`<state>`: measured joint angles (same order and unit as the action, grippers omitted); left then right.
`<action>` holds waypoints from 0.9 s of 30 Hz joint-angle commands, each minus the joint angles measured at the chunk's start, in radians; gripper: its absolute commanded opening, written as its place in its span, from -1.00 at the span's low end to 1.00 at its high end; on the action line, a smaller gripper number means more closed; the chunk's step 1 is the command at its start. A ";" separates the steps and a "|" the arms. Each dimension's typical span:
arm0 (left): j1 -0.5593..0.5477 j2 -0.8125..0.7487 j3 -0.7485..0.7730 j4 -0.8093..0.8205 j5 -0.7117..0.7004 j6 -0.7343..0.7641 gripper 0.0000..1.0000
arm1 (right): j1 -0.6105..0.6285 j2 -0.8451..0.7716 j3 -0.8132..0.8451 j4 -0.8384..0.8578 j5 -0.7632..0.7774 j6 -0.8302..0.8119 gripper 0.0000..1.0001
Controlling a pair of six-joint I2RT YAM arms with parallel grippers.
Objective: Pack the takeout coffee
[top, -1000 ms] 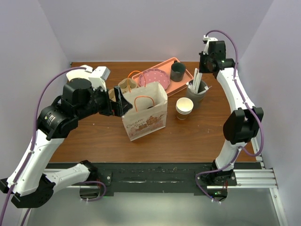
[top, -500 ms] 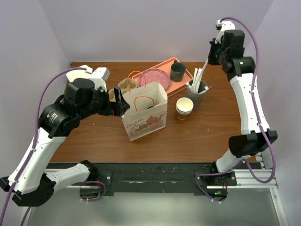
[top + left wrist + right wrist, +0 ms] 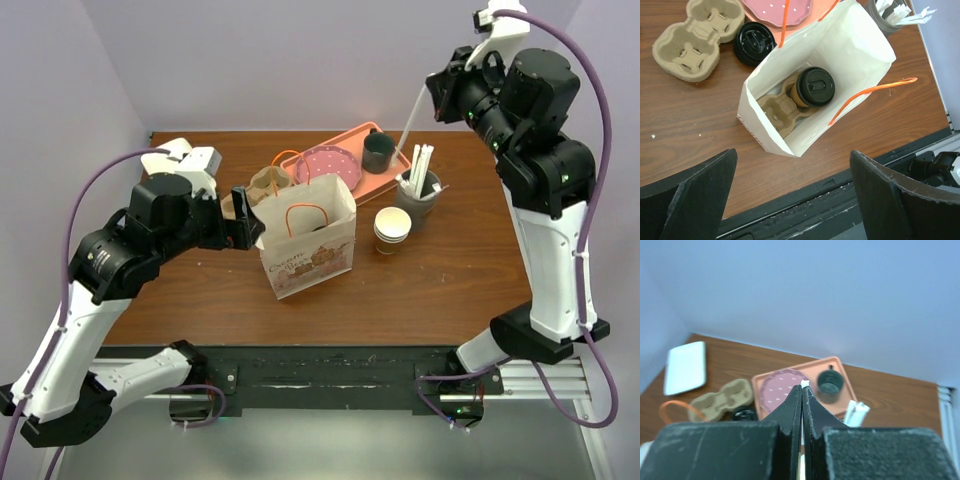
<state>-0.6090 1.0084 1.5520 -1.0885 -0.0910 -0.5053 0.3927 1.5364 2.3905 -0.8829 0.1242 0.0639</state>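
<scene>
Brown kraft paper cup [image 3: 814,87], black sip lid, upright in pulp carrier [image 3: 774,107] inside white orange-handled paper bag [image 3: 860,50]. Right gripper [image 3: 438,95] pinching thin white straw [image 3: 412,125]; left gripper [image 3: 792,197] wide open, empty. Lower straw straight into bag mouth, avoiding handles.

right gripper [image 3: 438,98] risen higher — white straw [image 3: 412,125] carried up from grey holder [image 3: 418,202], left gripper [image 3: 247,218] edged leftward

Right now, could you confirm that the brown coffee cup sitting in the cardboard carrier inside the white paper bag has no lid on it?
Not quite: the cup does have a lid. The left wrist view shows the brown coffee cup sitting in the cardboard carrier inside the white paper bag with a round black lid on top of it.
</scene>
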 commanded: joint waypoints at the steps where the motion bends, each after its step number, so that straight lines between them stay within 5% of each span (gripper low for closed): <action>1: -0.002 -0.021 0.040 -0.025 -0.053 0.005 1.00 | 0.081 -0.042 0.006 0.050 0.025 0.020 -1.00; 12: -0.003 -0.082 0.089 -0.071 -0.064 0.014 1.00 | 0.322 -0.216 -0.431 0.464 -0.142 0.041 -1.00; 16: -0.003 -0.094 0.102 -0.085 -0.078 0.010 1.00 | 0.481 -0.159 -0.461 0.518 -0.106 -0.058 -1.00; 27: -0.003 -0.120 0.108 -0.096 -0.116 0.014 1.00 | 0.630 0.043 -0.421 0.441 -0.060 -0.131 -1.00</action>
<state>-0.6094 0.9016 1.6279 -1.1797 -0.1642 -0.5049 0.9794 1.5661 1.9427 -0.4278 0.0372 -0.0360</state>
